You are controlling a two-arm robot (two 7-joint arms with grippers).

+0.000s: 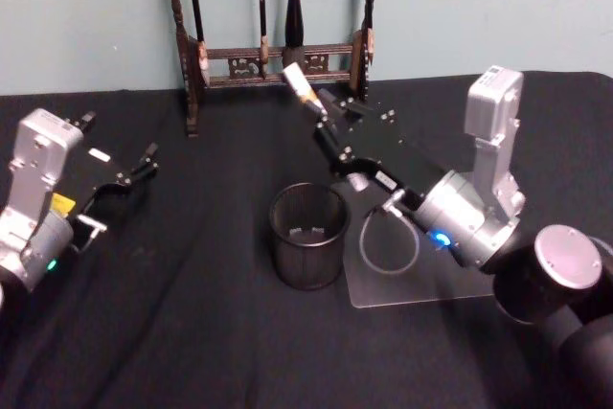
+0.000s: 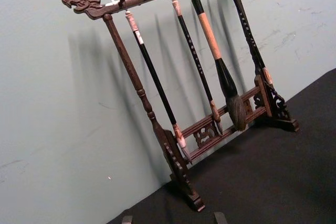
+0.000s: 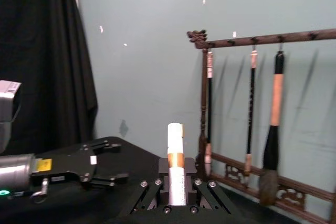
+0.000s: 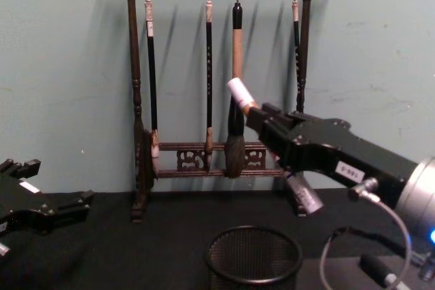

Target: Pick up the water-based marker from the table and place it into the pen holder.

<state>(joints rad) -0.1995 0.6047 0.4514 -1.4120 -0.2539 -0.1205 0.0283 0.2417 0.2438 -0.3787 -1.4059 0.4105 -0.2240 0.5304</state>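
Observation:
The water-based marker (image 1: 301,84), white with an orange band, is held tilted in the air by my right gripper (image 1: 322,114), which is shut on its middle. It hangs behind and above the pen holder (image 1: 308,237), a black mesh cup standing upright on the black table. The chest view shows the marker (image 4: 240,94) well above the pen holder's rim (image 4: 253,236), its silver lower end poking out under the gripper (image 4: 262,117). In the right wrist view the marker (image 3: 175,145) stands between the fingers. My left gripper (image 1: 142,166) rests open at the left, holding nothing.
A dark wooden brush rack (image 1: 273,56) with hanging brushes stands at the back against the wall, close behind the marker. A clear plastic sheet (image 1: 421,286) lies right of the cup, with a cable loop (image 1: 388,246) from my right arm above it.

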